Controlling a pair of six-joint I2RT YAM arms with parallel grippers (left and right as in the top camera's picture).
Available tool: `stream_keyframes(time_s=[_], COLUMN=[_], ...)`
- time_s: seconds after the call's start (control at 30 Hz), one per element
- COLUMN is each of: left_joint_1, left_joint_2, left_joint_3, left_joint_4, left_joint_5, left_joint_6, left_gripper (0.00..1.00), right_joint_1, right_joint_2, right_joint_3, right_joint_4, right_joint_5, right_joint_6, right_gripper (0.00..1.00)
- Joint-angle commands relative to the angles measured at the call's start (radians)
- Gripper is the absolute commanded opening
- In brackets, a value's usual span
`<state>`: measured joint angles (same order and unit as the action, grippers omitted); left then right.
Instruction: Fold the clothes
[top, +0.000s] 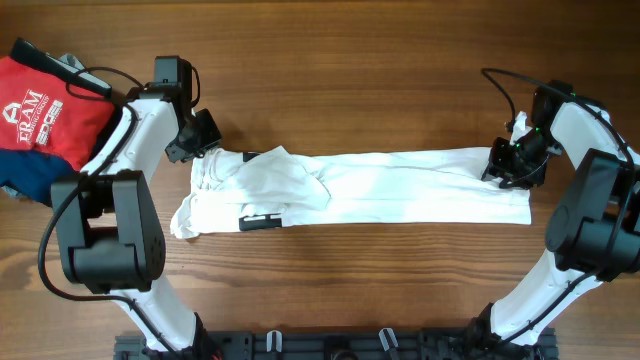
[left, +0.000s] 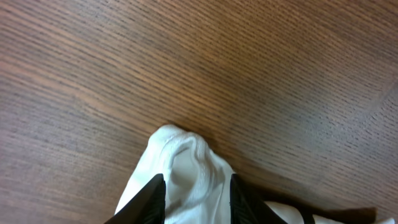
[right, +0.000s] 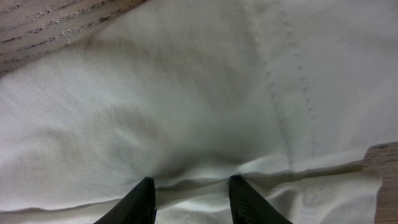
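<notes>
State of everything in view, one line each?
shirt: folded into a long strip, lying flat
left gripper: closing on one end of the shirt
right gripper: open over the other end
red garment: folded, set aside
navy garment: partly covered by the red garment

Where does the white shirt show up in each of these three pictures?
Overhead: the white shirt lies stretched left to right across the table's middle.
Left wrist: only a bunched corner of it, at bottom centre.
Right wrist: it fills nearly the whole frame.
Shared landmark: the wooden table, showing beside the cloth in every view.
</notes>
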<state>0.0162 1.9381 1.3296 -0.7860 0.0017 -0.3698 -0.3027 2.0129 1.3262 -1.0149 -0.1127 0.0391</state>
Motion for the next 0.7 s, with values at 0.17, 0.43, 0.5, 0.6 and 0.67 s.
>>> stream_keyframes(time_s=[0.17,0.43,0.5,0.6,0.67], left_joint_1=[0.004,0.074,0.095,0.107,0.106], left_joint_2=[0.022,0.022,0.022,0.022,0.022], left_joint_3=[0.004,0.004,0.004,0.004,0.004], left_joint_4=[-0.011,-0.079,-0.08,-0.094,-0.102], left_joint_5=[-0.018,-0.136,-0.122,-0.122,-0.122], left_joint_6=[0.026,-0.044,-0.05,-0.05,-0.05], left_gripper=[0.04,0.04,0.04,0.05,0.06], right_joint_1=[0.004,0.004,0.004,0.004,0.004], right_joint_2=[-0.019,-0.019,-0.019,-0.019,-0.019], right_joint_3=[-0.012,-0.012,-0.012,-0.012,-0.012], right_joint_4=[0.023,0.027,0.027,0.027,0.028], right_joint_5=[-0.015,-0.015,-0.015,-0.015,-0.015], right_joint_6=[-0.01,-0.01,-0.01,-0.01,-0.01], right_gripper=[0.19,0.21,0.21,0.22,0.22])
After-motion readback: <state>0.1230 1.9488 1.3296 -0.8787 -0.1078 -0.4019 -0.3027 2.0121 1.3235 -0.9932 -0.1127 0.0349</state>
